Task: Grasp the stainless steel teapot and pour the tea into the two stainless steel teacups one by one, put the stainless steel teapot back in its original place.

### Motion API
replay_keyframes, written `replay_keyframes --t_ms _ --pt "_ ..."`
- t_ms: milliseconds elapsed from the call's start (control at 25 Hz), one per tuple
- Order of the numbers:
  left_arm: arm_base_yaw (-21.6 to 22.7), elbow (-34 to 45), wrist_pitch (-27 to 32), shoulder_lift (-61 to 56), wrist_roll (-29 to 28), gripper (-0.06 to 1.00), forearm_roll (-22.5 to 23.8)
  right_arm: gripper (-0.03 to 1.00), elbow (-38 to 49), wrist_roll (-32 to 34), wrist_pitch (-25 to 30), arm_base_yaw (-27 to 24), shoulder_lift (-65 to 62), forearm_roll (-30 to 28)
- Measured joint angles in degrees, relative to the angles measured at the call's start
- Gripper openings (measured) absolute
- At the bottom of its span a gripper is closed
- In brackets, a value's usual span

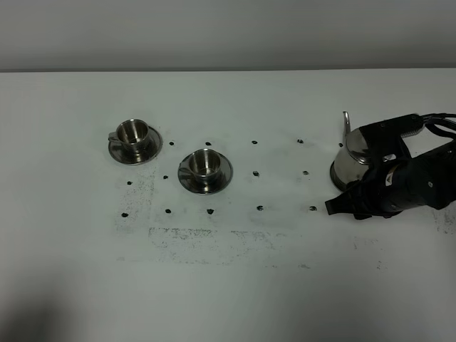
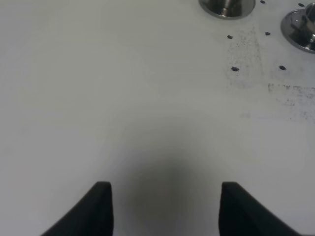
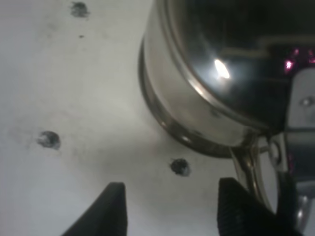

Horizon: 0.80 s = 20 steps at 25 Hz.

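Right tool (image 3: 170, 191), fingers apart, is hovering just beside the teapot (image 1: 347, 165) at the right of the desk (image 1: 228, 285), gripping nothing. Two cups (image 1: 132, 132) (image 1: 204, 162) are sitting left of centre, appearing empty; grasping, both pours and the return are lying ahead. Left tool (image 2: 165, 196) is idling, fingers apart.

Left gripper (image 2: 165, 209) jaws sit spread apart over the white counter (image 2: 123, 98), with a soft shadow between them. Far off at the edge, a steel cup (image 2: 227, 6) and a second cup (image 2: 307, 22) sit on saucers, with black dots (image 2: 235, 69) and scuffy speckles (image 2: 295, 96) nearby.
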Motion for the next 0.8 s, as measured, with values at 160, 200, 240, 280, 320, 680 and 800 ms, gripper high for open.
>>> replay_keyframes --t_ms 160,200,240,280,320,680,800 --pt "0.0 0.0 0.0 0.0 0.0 0.47 0.0 0.41 0.0 2.87 0.58 -0.08 0.0 -3.57" --pt "0.0 0.0 0.0 0.0 0.0 0.47 0.0 0.41 0.0 3.92 0.79 -0.3 0.0 -4.54" --pt "0.0 0.0 0.0 0.0 0.0 0.47 0.0 0.41 0.0 4.85 1.1 -0.53 0.0 -5.71" --pt "0.0 0.0 0.0 0.0 0.0 0.47 0.0 0.41 0.0 6.0 1.42 -0.86 0.0 -6.91" --pt "0.0 0.0 0.0 0.0 0.0 0.47 0.0 0.41 0.0 6.9 1.65 -1.23 0.0 -7.71" --pt "0.0 0.0 0.0 0.0 0.0 0.47 0.0 0.41 0.0 8.92 3.63 -1.35 -1.89 -10.62" --pt "0.0 0.0 0.0 0.0 0.0 0.47 0.0 0.41 0.0 8.92 5.81 0.44 -4.32 -9.52"
